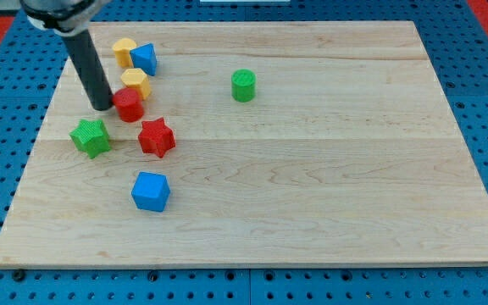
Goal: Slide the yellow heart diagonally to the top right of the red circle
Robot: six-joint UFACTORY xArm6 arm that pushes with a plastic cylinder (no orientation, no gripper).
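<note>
Touching red circle point(129, 105) — yellow hexagon point(135, 82).

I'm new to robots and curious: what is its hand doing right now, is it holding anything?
No hand or gripper: the arm ends in a rod. My tip holds nothing; it sits on the board just left of the red circle, about touching it.

The wooden bench point(312, 169) lies open rightward past the green cylinder block point(243, 85); the red star block point(156, 137), green star block point(90, 137) (close neighbours) and blue cube block point(150, 191) crowd its left.
</note>
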